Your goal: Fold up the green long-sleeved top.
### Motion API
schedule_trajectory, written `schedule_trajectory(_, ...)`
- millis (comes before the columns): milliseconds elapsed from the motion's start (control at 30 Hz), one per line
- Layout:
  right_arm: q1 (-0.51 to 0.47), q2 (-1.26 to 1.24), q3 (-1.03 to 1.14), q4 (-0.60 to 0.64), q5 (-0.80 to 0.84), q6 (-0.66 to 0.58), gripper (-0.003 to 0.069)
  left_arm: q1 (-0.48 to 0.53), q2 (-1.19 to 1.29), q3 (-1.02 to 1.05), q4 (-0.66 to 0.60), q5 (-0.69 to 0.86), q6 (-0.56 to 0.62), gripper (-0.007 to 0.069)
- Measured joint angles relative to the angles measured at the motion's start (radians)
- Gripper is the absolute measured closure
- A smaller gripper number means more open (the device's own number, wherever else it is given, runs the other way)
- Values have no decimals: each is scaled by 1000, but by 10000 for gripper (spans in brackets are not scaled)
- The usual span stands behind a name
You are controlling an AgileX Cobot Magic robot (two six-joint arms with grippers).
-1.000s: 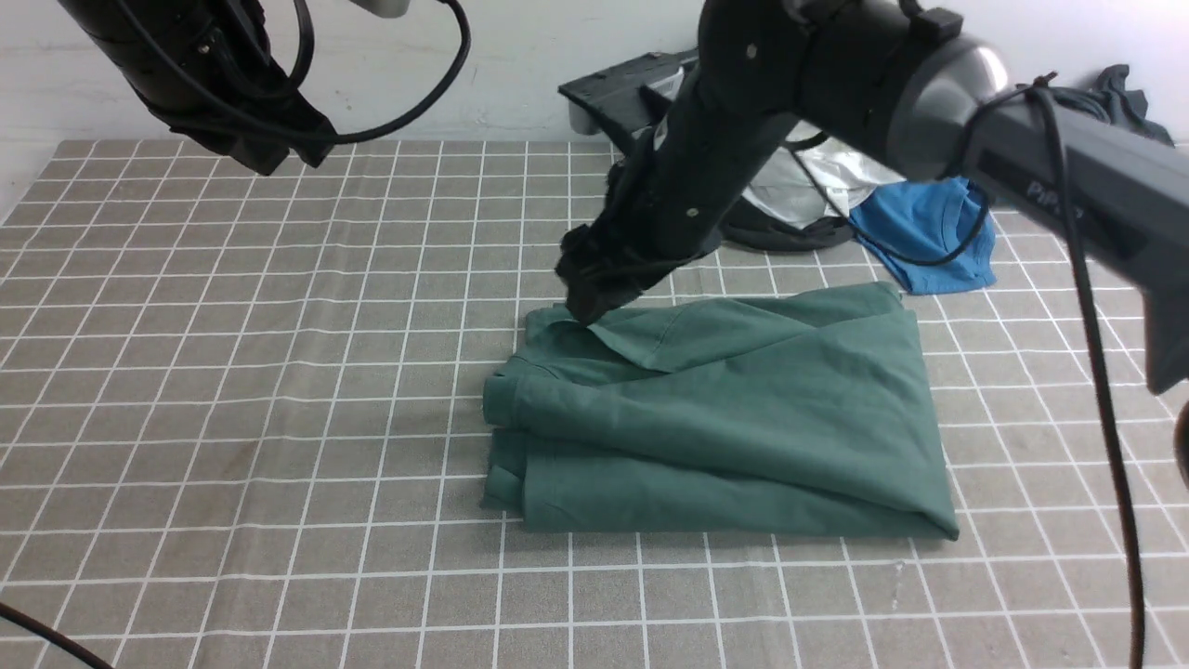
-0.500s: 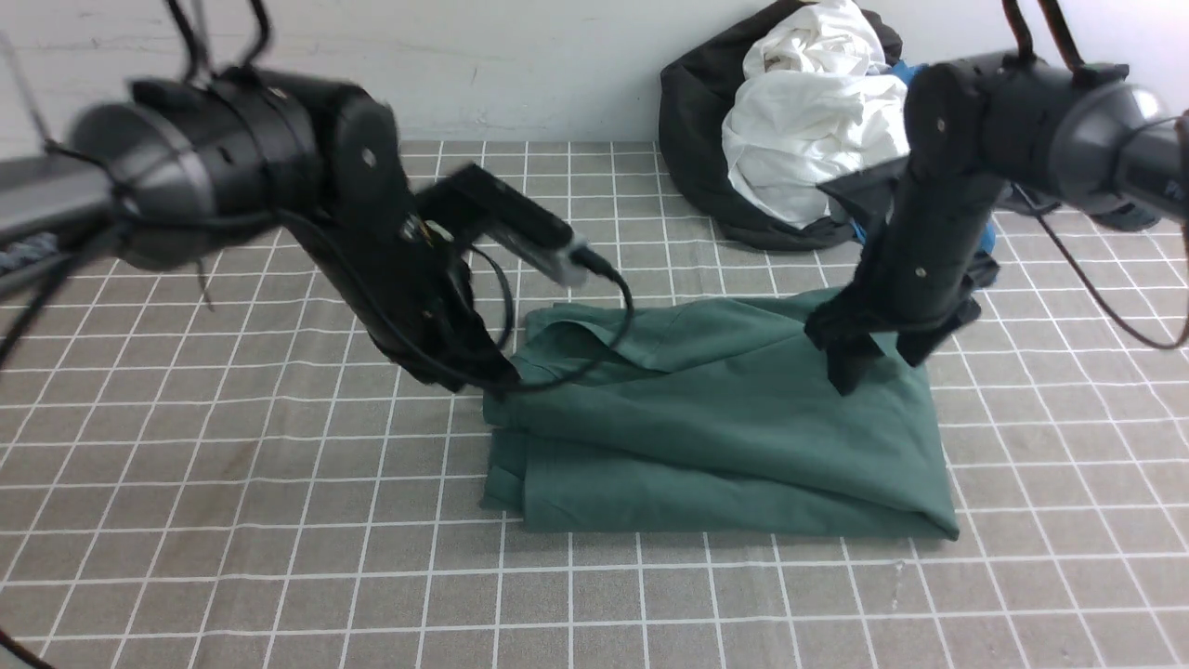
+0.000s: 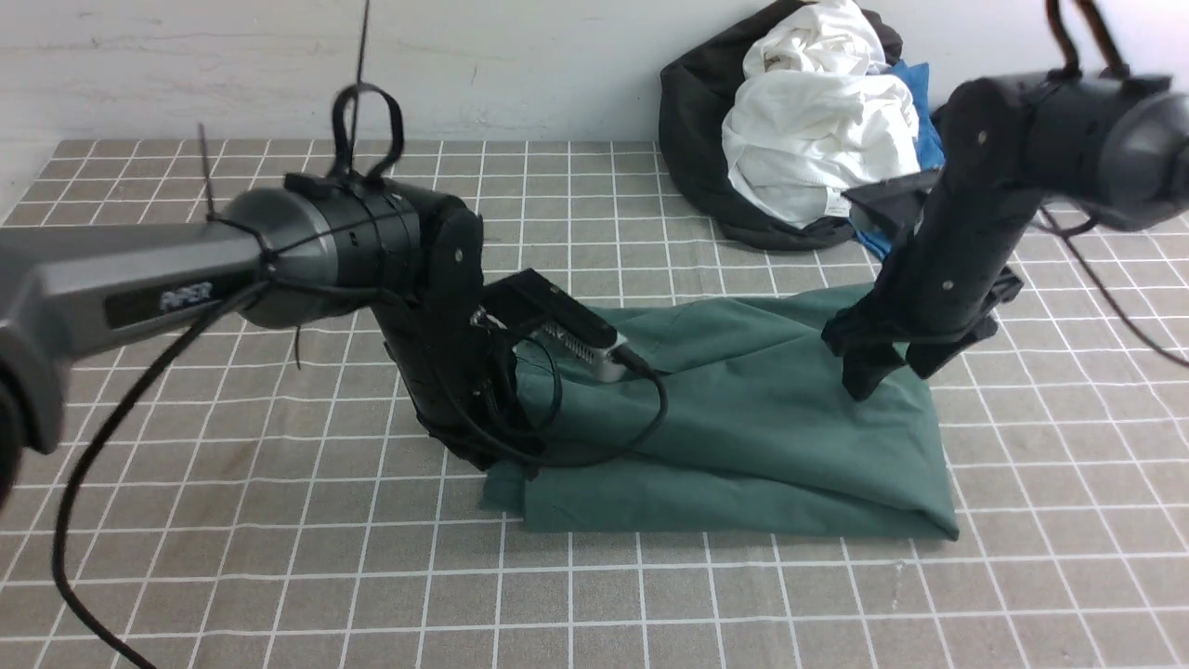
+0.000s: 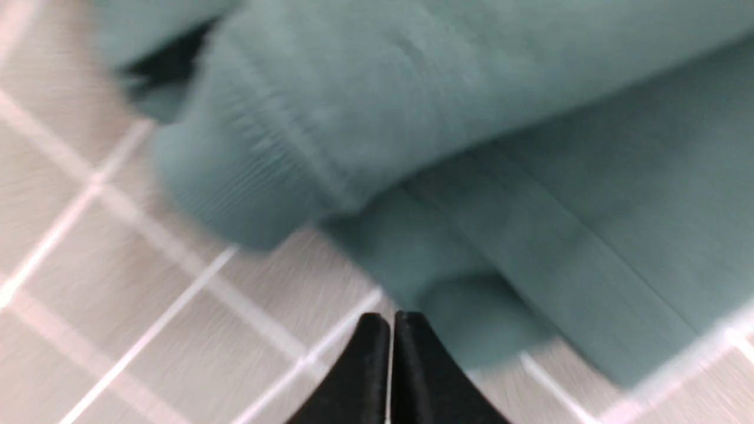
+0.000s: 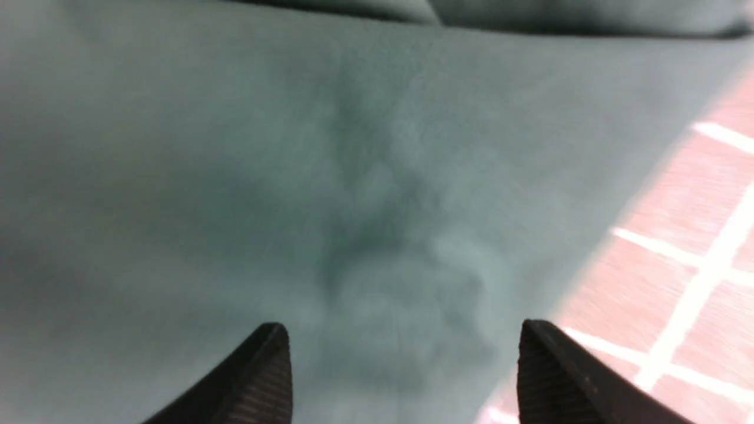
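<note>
The green long-sleeved top (image 3: 743, 427) lies folded in a thick rectangle in the middle of the grid cloth. My left gripper (image 3: 502, 457) is low at the top's left edge, near its front corner. In the left wrist view it (image 4: 389, 323) is shut with nothing between the tips, over the cloth just beside a ribbed cuff (image 4: 235, 176) and the folded layers. My right gripper (image 3: 887, 376) hangs over the top's right part. In the right wrist view it (image 5: 403, 338) is open, with green fabric (image 5: 294, 176) spread below the fingers (image 5: 268, 365).
A heap of clothes lies at the back right against the wall: a white garment (image 3: 817, 121) on a dark garment (image 3: 697, 139), with a bright blue shirt (image 3: 918, 125) to the right. The grey grid tablecloth (image 3: 232, 520) covers the table. My left arm's cable (image 3: 641, 418) drapes over the top.
My left arm has swung in from the upper left and come down to the top's left edge. My right gripper has left the far left corner and moved over the right part.
</note>
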Motion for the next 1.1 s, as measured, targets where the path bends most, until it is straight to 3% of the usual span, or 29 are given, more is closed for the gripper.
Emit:
schedule_trajectory(333, 0, -399, 57, 23, 23, -20, 241, 1, -485, 164, 25, 104, -61, 631)
schedule_trajectory(667, 0, -921, 481, 149, -297, -67, 452, 1, -1011, 578, 74, 30, -223, 631)
schedule_trajectory(1000, 0, -1314, 846, 210, -529, -107, 638, 1, -1499, 876, 74, -52, -233, 631)
schedule_trajectory(1100, 0, -1389, 892, 231, -545, -147, 664, 1, -1608, 912, 74, -80, -233, 631)
